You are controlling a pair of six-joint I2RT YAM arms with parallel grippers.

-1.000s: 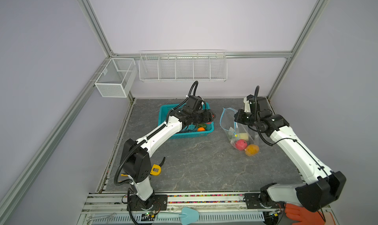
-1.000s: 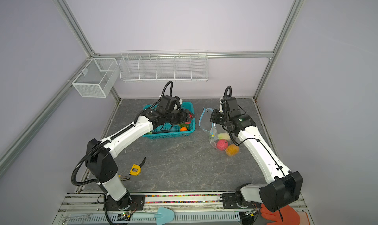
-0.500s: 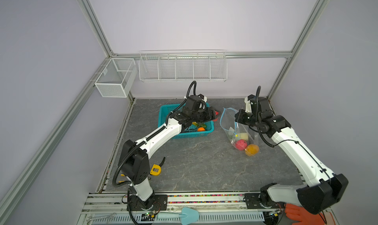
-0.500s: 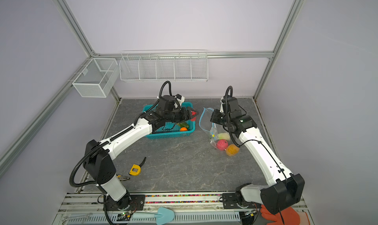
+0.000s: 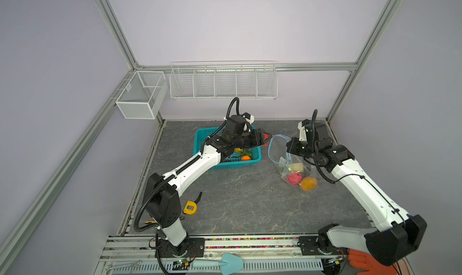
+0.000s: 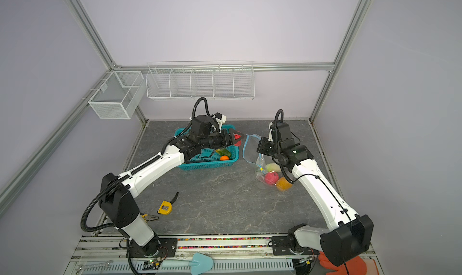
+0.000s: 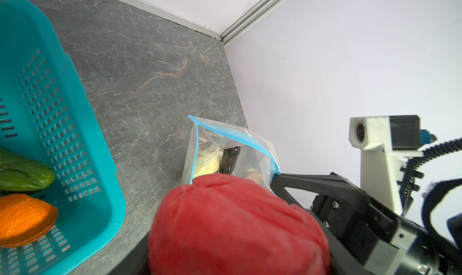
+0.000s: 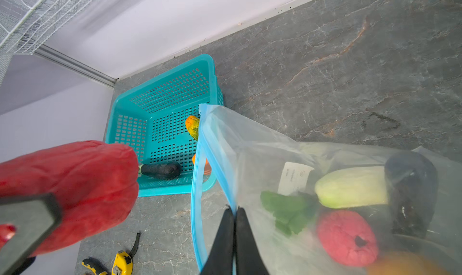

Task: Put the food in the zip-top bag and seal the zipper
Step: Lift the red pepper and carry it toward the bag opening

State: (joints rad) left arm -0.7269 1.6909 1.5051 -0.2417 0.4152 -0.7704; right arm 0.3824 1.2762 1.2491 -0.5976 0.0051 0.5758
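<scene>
My left gripper [image 5: 264,138] is shut on a red food piece [image 7: 237,223] and holds it in the air just past the teal basket's right rim, close to the bag's mouth. The clear zip-top bag [image 5: 280,150] stands open on the right, its light-blue zipper [image 8: 197,186] gaping. My right gripper [image 8: 235,209] is shut on that mouth edge and holds it up. Inside the bag lie a pink piece [image 5: 293,178], an orange one [image 5: 308,183], a pale one [image 8: 350,186], a dark one [image 8: 410,186] and a green leaf [image 8: 287,208].
The teal basket [image 5: 200,137] holds a green piece [image 7: 22,173], an orange one [image 5: 246,157] and a dark one [image 8: 161,170]. A yellow tape measure [image 5: 190,207] and pliers [image 6: 148,217] lie front left. Wire racks [image 5: 222,82] hang on the back wall.
My left gripper has carried the red food rightward from above the basket toward the bag's mouth. The right arm and the bag have stayed put.
</scene>
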